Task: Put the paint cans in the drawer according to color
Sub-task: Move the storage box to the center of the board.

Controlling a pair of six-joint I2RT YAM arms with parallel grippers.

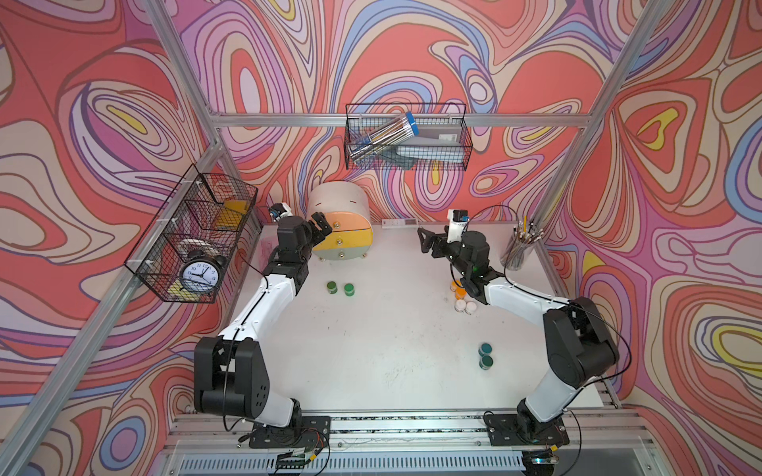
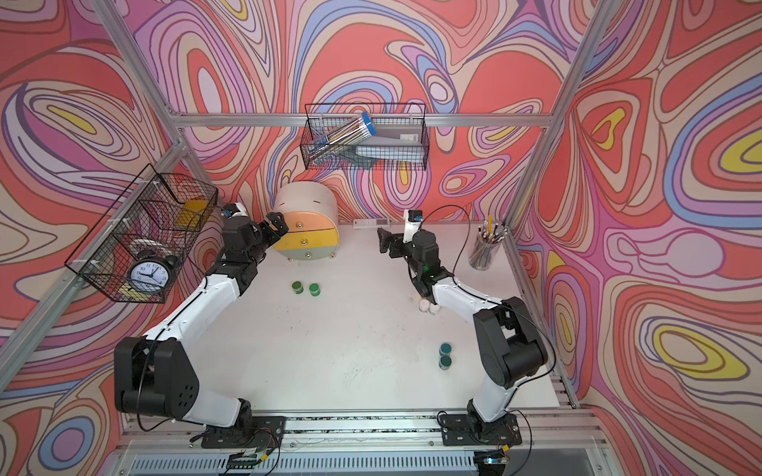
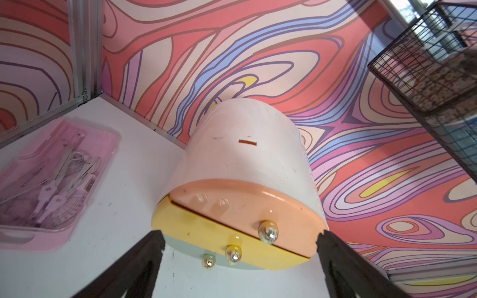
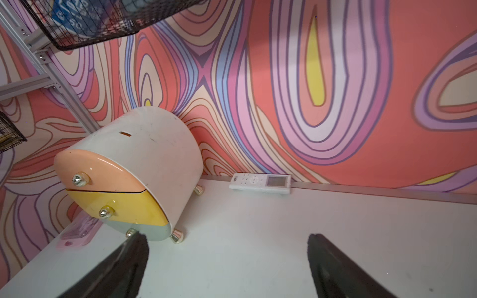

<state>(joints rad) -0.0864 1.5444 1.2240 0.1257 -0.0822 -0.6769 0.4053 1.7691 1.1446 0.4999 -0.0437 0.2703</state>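
The drawer point(image 1: 342, 222) point(image 4: 134, 165), a cream arch chest with peach, yellow and grey-green fronts, stands at the back left. My left gripper point(image 1: 321, 222) point(image 3: 240, 237) hangs open just in front of its knobs, holding nothing. My right gripper point(image 1: 424, 243) point(image 4: 227, 240) is open and empty over bare table to the chest's right. Of the paint cans, two green ones point(image 1: 332, 287) point(image 1: 349, 289) sit mid-left. Two orange ones point(image 1: 459, 293) are partly hidden under my right arm, beside two white ones point(image 1: 466, 307). Two teal ones point(image 1: 485, 350) point(image 1: 486, 362) stand nearer the front right.
A clear cup of pencils point(image 1: 517, 247) stands at the back right corner and a white remote point(image 4: 260, 182) lies along the back wall. A pink case point(image 3: 51, 175) lies left of the chest. Black wire baskets point(image 1: 406, 138) point(image 1: 194, 239) hang on the walls.
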